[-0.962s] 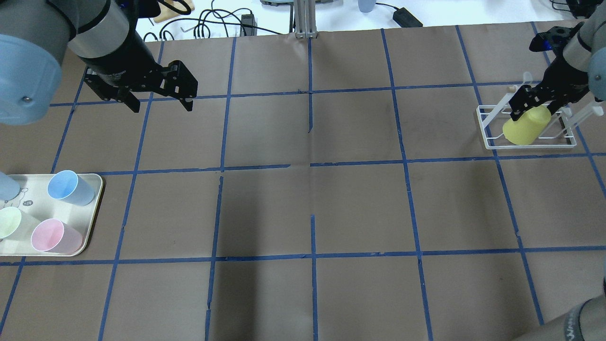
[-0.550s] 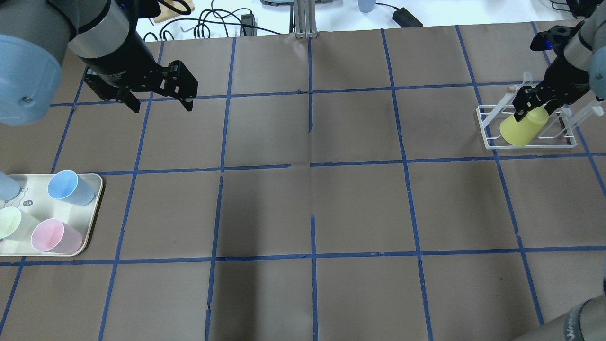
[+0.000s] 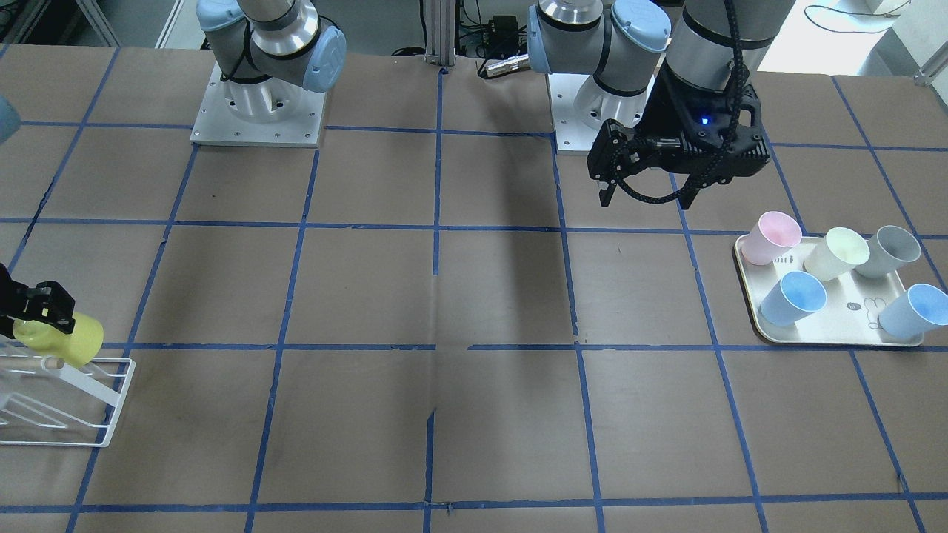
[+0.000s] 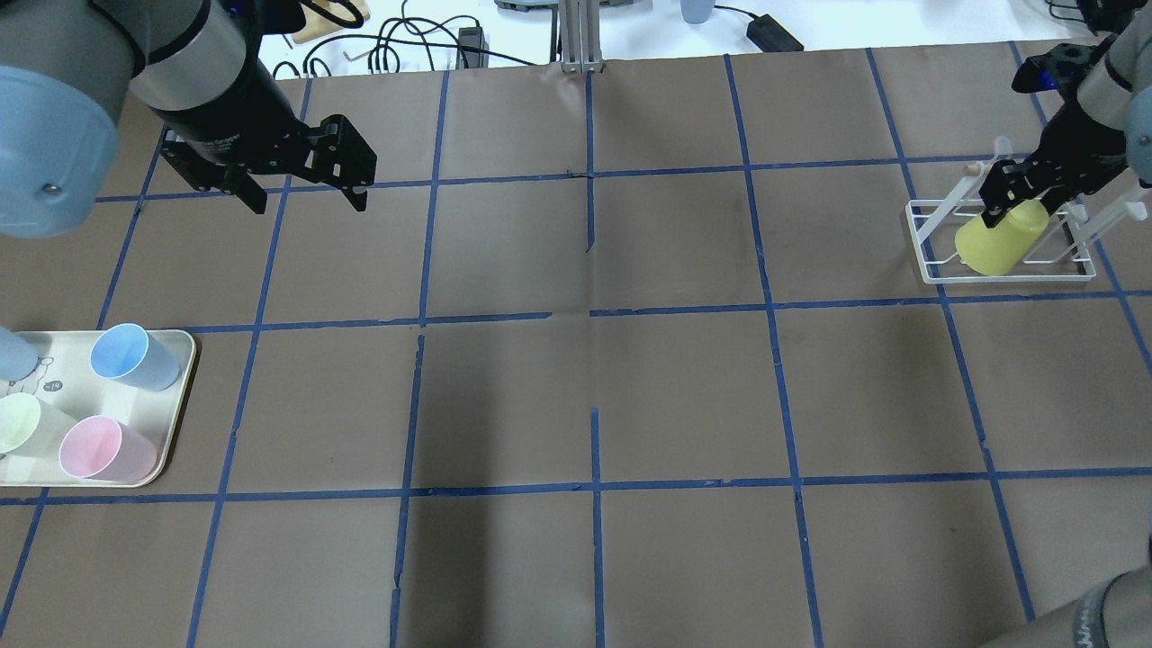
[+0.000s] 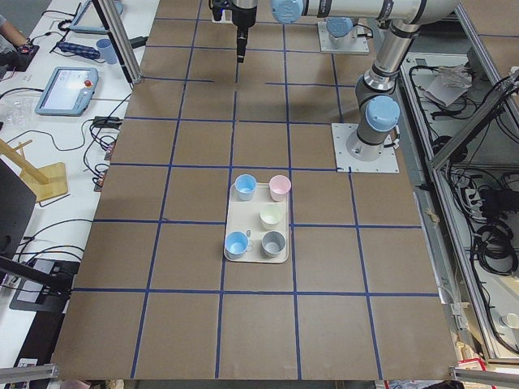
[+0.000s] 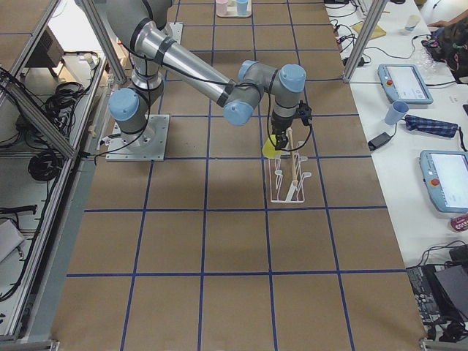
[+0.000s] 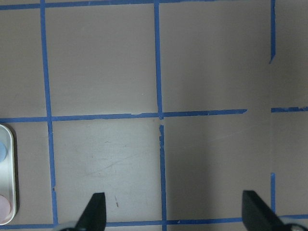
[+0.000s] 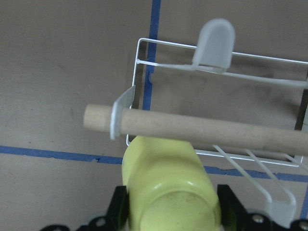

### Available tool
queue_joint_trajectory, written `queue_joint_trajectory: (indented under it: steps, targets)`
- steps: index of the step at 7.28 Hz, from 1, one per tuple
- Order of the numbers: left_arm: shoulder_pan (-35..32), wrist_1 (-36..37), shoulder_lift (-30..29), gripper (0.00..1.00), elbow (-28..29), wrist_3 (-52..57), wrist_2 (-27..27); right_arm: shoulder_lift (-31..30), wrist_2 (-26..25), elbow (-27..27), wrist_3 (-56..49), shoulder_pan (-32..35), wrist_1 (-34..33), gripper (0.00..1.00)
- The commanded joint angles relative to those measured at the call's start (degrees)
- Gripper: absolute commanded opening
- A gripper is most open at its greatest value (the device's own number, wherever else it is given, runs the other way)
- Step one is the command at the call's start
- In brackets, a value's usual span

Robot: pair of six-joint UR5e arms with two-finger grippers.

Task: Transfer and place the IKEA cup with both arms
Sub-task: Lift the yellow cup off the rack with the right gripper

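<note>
Begin at the right wrist camera. The right tool [image 8: 171,209] is clenched on the bright lemon-yellow tapered plastic cup [image 8: 168,183], with a black finger pressed to each side near its smooth closed base, which faces the lens. Just beyond it you see a pale round wooden dowel [image 8: 207,131] crossing a thin white wire rack [image 8: 136,53]. You cannot tell whether cup and rack touch.

The overhead camera adds that the cup hangs tilted over the rack's corner, at the right end of the brown-paper worktop [image 4: 684,387] gridded in blue tape. The left wrist camera shows you the left tool [image 7: 175,211], released, its fingers wide apart over bare paper, and the edge of the cup tray.

Farthest off, the front-facing camera gives you a pink cup [image 3: 770,237], a pale cream cup [image 3: 837,253], a grey cup [image 3: 892,250] and two light blue cups [image 3: 792,297], all upright on a cream rounded tray [image 3: 833,326]. The overhead camera crops that tray.
</note>
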Motion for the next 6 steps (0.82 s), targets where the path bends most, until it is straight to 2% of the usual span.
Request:
queue_joint_trajectory:
  steps: [1, 3, 6]
  targets:
    - [0.0, 0.0, 0.0, 1.00, -0.1, 0.0, 0.0, -1.5, -2.4, -1.5, -0.3, 0.0, 2.1, 0.19]
    - [0.1, 0.0, 0.0, 1.00, -0.1, 0.0, -0.1, -3.5, -2.4, -4.5, -0.3, 0.1, 8.0, 0.19]
    - [0.1, 0.0, 0.0, 1.00, -0.1, 0.0, -0.1, -7.9, -2.3, -5.9, -0.4, 0.3, 12.9, 0.19]
